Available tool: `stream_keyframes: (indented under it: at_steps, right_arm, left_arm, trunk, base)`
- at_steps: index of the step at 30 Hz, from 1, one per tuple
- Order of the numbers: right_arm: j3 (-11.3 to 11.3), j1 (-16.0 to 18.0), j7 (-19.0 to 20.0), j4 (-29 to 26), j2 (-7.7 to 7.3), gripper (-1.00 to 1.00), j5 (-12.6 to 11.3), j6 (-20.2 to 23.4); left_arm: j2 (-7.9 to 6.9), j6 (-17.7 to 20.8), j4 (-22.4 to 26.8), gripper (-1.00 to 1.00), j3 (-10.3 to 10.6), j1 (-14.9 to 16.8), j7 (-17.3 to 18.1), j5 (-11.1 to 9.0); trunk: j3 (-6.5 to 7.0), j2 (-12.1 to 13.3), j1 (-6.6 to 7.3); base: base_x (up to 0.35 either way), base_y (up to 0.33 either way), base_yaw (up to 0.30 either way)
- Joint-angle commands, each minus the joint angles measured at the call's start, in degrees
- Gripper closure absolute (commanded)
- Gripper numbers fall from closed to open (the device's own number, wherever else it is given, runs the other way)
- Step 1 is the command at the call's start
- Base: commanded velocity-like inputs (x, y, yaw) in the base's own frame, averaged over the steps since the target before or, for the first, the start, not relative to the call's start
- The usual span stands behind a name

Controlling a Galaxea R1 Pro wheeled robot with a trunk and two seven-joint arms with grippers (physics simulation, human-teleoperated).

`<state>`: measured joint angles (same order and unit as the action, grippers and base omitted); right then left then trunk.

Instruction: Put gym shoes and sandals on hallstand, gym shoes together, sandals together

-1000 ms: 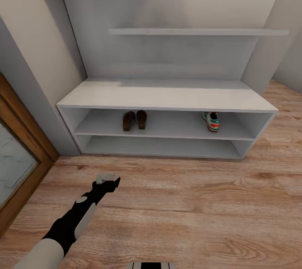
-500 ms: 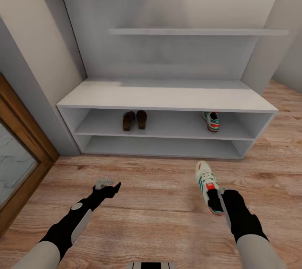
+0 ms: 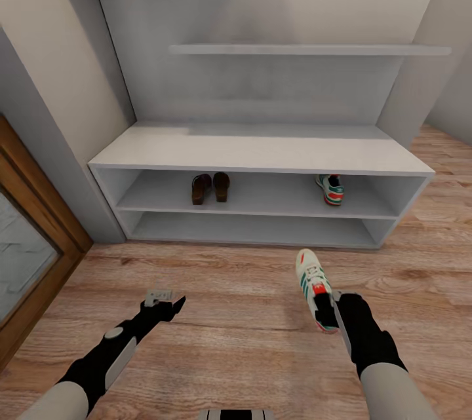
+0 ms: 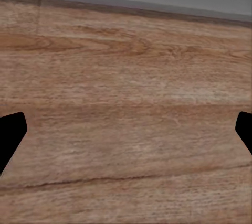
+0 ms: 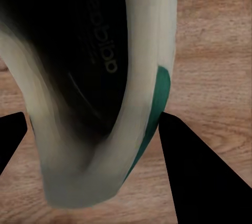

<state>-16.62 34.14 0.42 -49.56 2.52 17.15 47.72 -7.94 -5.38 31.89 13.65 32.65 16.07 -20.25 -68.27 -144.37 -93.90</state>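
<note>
With the hallstand (image 3: 262, 151) as reference, the left end effector (image 3: 162, 301) hovers over the floor (image 3: 229, 315) before its left half, released and empty. The two sandals (image 3: 210, 187) sit left of centre on its upper shelf; one gym shoe (image 3: 330, 189) sits at that shelf's right end. The right end effector (image 3: 332, 314) grasps the second gym shoe (image 3: 313, 287) by the heel, before the hallstand's right half. Carry it level and set it beside its mate. The right wrist view shows the dark insole (image 5: 79, 61), which the head view hardly resolves.

white hallstand (image 3: 262, 151) against the corridor wall
on its upper shelf sit two sandals (image 3: 210, 187) side by side, and one gym shoe (image 3: 330, 189) well apart.
</note>
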Motion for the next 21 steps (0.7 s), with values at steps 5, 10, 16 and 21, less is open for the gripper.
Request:
stream_keyframes:
  at_steps: [5, 10, 16, 21]
  right_arm:
    - [-0.15, 0.52, -0.03, -0.14, 0.14, 1.00, 0.06, 0.25]
    - [-0.16, 5.76, 0.01, -0.06, 0.42, 1.00, -0.07, 0.27]
    - [-0.25, 7.37, 0.07, -0.28, 0.44, 1.00, -0.10, 0.27]
    - [-0.39, 7.17, 0.03, 0.63, 0.38, 1.00, -0.08, -0.70]
  left_arm:
    - [-0.12, -4.04, -2.45, -1.00, 0.54, 0.05, 4.73, -0.35]
    - [-1.12, -5.40, -3.28, -1.00, 0.50, 0.06, 19.85, -0.24]
    - [-2.66, -5.59, -3.32, -1.00, 0.50, 0.06, 26.62, 0.60]
    - [-1.87, -4.64, -2.34, -1.00, 1.49, 0.13, 27.39, 4.01]
  trunk:
    - [-0.05, -0.02, 0.01]
    - [-0.05, -0.02, 0.01]
    - [-0.05, -0.02, 0.01]
    - [-0.05, -0.02, 0.01]
  base:
    - [0.000, 0.000, 0.000]
    - [0.000, 0.000, 0.000]
    - [0.000, 0.000, 0.000]
    - [0.000, 0.000, 0.000]
